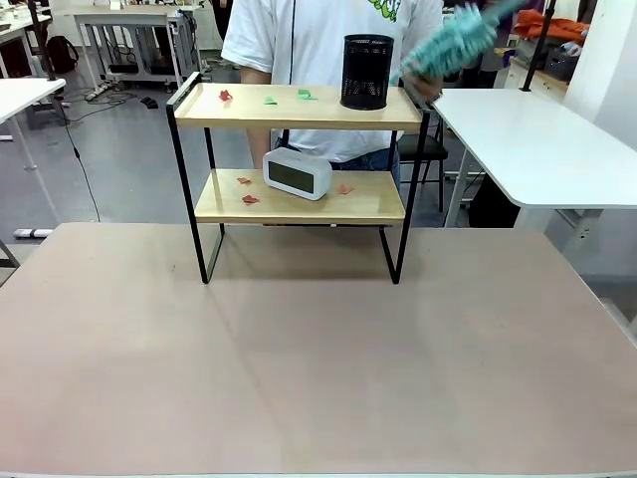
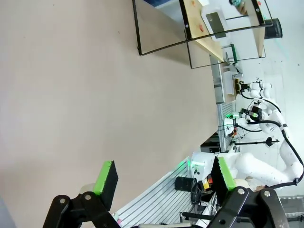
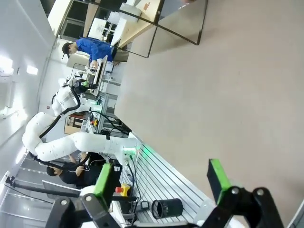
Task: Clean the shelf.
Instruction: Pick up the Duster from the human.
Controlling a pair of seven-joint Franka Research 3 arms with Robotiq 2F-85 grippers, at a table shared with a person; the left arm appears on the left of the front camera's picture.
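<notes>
The big brown tabletop has the shelf standing near its far edge. Little red and green scraps lie on both boards, by a clock and a black cup, so the cleaning looks not done yet. The front view shows a person holding something blurry, maybe a duster, by the top board. The wrist views show the left gripper and right gripper spread wide, holding nothing.

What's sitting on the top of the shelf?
The shelf has a black mesh cup, one red scrap and green scraps on its top board. The cup's inside is too dark to see.
</notes>
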